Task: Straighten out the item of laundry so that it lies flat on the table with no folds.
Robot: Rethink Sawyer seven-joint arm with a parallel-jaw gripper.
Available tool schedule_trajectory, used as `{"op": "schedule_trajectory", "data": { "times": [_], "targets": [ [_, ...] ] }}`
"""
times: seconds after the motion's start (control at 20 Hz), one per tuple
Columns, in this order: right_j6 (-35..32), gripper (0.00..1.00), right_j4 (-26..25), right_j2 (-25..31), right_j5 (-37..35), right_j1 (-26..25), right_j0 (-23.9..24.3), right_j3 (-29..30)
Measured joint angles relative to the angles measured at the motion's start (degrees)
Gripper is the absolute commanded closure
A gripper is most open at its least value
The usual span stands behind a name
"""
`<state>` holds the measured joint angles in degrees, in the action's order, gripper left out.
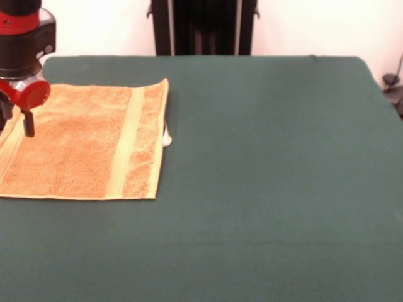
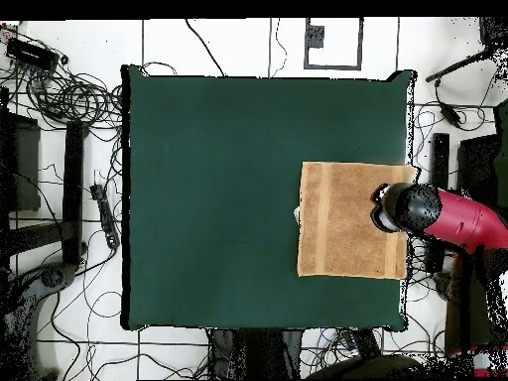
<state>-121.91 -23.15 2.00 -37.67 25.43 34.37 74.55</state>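
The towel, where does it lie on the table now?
In the front view the towel lies flat at the left side of the green table, toward its far edge, under the end effector.

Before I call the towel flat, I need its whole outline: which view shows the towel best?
The overhead view: the towel lies open on the table, only its arm-side edge hidden. In the front view the towel runs off the picture's edge.

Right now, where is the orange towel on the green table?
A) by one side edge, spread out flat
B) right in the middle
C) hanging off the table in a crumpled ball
A: the towel lies spread out beside one side edge of the table, under the claw.
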Motion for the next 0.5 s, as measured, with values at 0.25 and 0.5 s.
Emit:
{"op": "schedule_trajectory", "data": {
  "times": [0.25, 0.5],
  "targets": [
    [0.0, 0.00, -0.1, 1.0, 0.0, 0.1, -0.8, 0.3],
    [0.0, 0.00, -0.2, 1.3, 0.0, 0.2, -2.3, 0.5]
  ]
}}
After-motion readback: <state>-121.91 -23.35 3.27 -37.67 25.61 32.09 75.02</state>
